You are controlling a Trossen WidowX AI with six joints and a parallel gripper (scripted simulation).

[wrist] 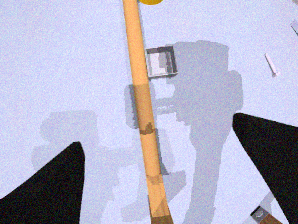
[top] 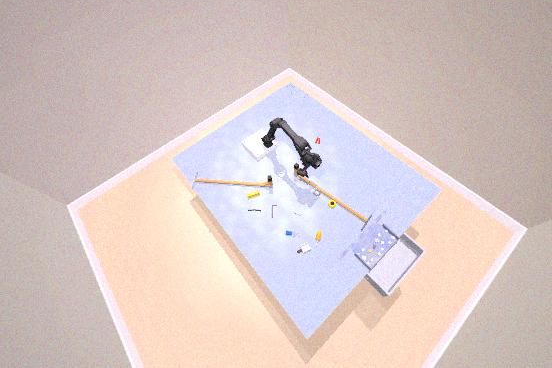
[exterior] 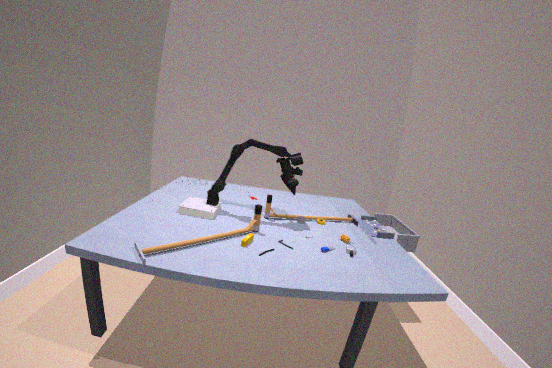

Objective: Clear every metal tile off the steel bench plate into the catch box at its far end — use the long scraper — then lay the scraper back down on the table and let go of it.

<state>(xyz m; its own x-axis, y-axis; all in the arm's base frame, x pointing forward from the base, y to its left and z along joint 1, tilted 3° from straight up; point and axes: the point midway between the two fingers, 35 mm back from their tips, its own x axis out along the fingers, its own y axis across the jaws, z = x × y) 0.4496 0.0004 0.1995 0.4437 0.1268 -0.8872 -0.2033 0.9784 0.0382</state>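
Note:
A scraper (top: 345, 206) (exterior: 330, 218) (wrist: 137, 60) with a long wooden shaft lies on the table, its blade beside the steel plate (top: 364, 243) and its black-topped handle (top: 296, 167) (exterior: 269, 204) standing up at the near end. Several small pale tiles and an orange one lie on the plate. The grey catch box (top: 405, 274) (exterior: 409, 243) adjoins the plate's far end. A second wooden scraper (top: 230, 183) (exterior: 200, 241) lies apart, towards the opposite table end. My gripper (wrist: 161, 135) is open and empty, above the first scraper's shaft, which runs between the fingertips in the wrist view.
A small open square tray (top: 316, 193) (wrist: 175, 61) sits beside the shaft, with a yellow tape roll (top: 332, 204) (exterior: 321, 221) further along. A yellow block (top: 254, 194) (exterior: 247, 240), a blue item (top: 289, 233) (exterior: 325, 249), an orange item (top: 318, 236) (exterior: 345, 238) and a red item (top: 318, 140) are scattered about.

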